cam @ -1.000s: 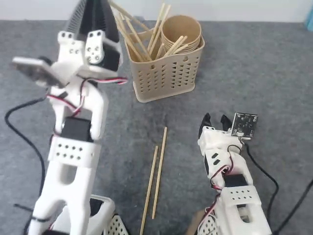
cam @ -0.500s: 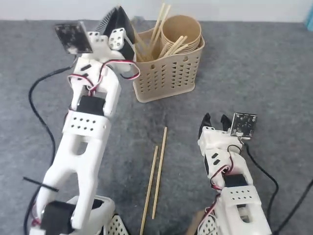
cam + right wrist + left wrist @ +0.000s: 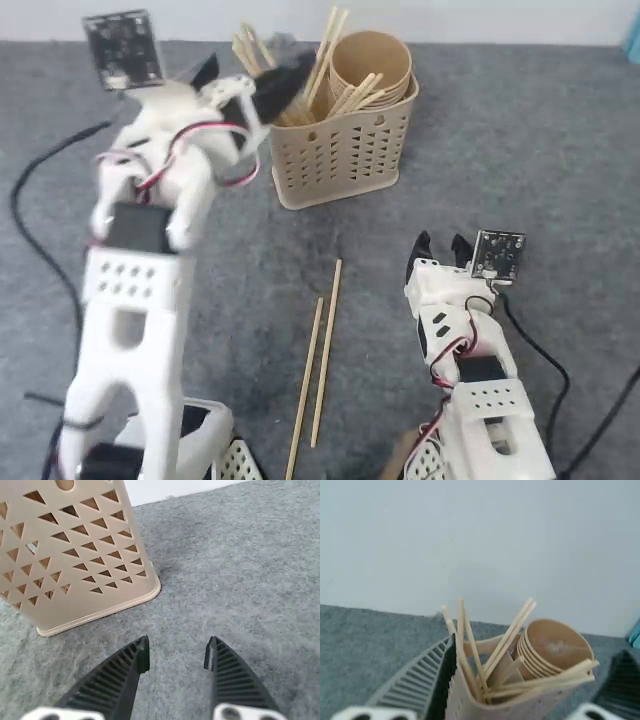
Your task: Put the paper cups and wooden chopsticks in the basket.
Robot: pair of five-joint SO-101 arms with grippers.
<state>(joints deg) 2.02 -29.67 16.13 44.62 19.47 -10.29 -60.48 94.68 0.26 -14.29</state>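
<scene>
Two loose chopsticks (image 3: 327,350) lie side by side mid-tabletop, long axes running near edge to far, beside the right gripper (image 3: 440,243) (jaws spread, empty), which is nearer than the left gripper (image 3: 247,80) (jaws parted, empty) at the far-edge basket (image 3: 340,160) holding the paper cups (image 3: 385,50); bare tabletop all round.

We are looking down on the table (image 3: 560,150) from high overhead, taking in the whole basket (image 3: 340,160). From the left wrist we are facing the wall (image 3: 470,530), close by the basket's rim. From the right wrist we are looking low along the table, near the basket's foot. All three are sharing the basket.
</scene>
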